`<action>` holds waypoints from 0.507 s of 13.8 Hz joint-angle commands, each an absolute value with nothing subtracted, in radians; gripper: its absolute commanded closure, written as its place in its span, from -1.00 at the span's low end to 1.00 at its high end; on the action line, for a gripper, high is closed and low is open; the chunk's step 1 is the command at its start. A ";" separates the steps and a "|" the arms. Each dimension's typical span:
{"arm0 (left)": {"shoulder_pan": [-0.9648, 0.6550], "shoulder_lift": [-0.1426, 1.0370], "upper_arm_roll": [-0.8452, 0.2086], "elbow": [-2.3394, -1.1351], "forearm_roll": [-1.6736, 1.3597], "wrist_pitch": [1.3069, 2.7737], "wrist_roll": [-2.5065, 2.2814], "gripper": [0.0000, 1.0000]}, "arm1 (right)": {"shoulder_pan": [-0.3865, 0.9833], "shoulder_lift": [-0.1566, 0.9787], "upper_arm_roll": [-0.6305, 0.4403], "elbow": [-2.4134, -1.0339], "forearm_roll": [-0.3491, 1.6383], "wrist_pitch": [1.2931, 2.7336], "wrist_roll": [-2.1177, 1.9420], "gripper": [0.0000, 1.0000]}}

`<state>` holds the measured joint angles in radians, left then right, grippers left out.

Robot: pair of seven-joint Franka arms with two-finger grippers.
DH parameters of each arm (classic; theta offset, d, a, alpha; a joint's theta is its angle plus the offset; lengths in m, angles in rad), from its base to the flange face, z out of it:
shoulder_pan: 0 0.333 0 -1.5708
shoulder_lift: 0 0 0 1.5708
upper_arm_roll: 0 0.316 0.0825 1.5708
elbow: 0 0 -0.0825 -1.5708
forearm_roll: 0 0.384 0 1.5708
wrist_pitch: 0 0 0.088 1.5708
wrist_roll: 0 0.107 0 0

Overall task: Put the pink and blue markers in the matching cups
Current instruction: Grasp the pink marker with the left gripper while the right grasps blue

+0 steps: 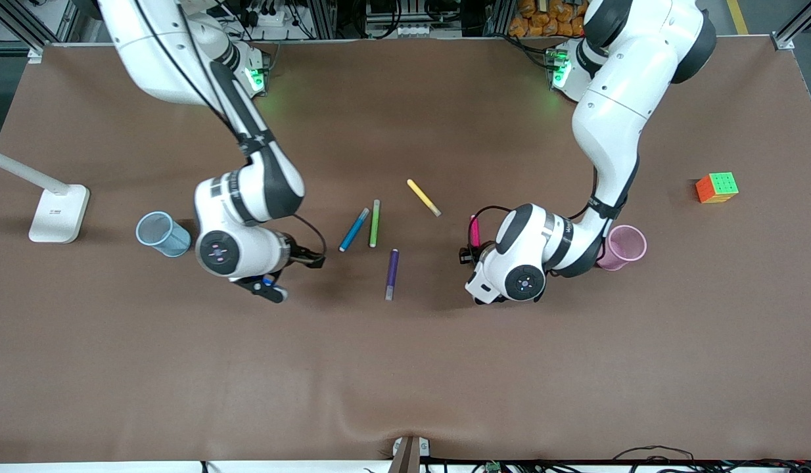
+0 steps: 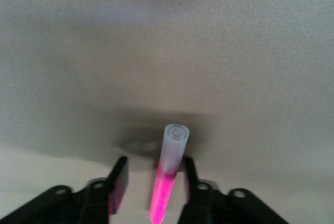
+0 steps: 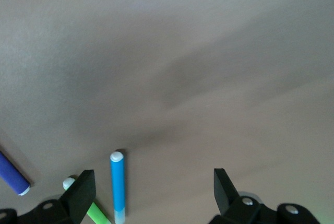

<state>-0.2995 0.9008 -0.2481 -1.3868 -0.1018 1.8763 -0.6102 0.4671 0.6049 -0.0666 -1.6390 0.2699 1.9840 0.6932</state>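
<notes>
The purple marker (image 1: 392, 273) lies lowest at frame centre. Only the left wrist view shows the left gripper (image 2: 153, 185) closing around the pink marker (image 2: 168, 179); the right gripper (image 3: 151, 192) gapes beside the blue marker (image 3: 118, 186).

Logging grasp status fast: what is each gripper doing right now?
Left gripper: closing on the pink marker.
Right gripper: open, holding nothing.

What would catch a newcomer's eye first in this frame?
The left claw is closing around the pink marker on the table, close to the pink cup at the left arm's end. At mid-table lies a loose fan of blue marker, green, yellow and purple ones; the right claw hangs open beside them, with the blue cup at its arm's end.
</notes>
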 commanded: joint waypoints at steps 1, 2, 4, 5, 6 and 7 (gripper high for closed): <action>-0.308 0.913 -0.245 -1.373 -0.109 1.884 -0.626 0.90 | 0.526 0.624 -0.075 -1.663 0.285 2.043 0.774 -1.00; -0.308 0.913 -0.245 -1.374 -0.109 1.884 -0.626 1.00 | 0.543 0.633 -0.077 -1.664 0.285 2.058 0.800 -1.00; -0.308 0.911 -0.245 -1.373 -0.109 1.884 -0.627 1.00 | 0.563 0.641 -0.077 -1.683 0.285 2.094 0.827 -1.00; -0.308 0.905 -0.245 -1.373 -0.110 1.884 -0.626 1.00 | 0.572 0.643 -0.075 -1.695 0.285 2.115 0.827 -1.00; -0.308 0.897 -0.245 -1.371 -0.109 1.884 -0.627 1.00 | 0.584 0.647 -0.077 -1.715 0.285 2.146 0.827 -1.00; -0.308 0.885 -0.245 -1.371 -0.107 1.884 -0.630 1.00 | 0.594 0.647 -0.075 -1.735 0.285 2.182 0.827 -0.84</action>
<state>-0.2997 0.8994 -0.2485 -1.3823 -0.1018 1.8776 -0.6105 0.5706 0.6514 -0.0664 -1.6924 0.2704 2.1256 0.8141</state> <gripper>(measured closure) 0.824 0.004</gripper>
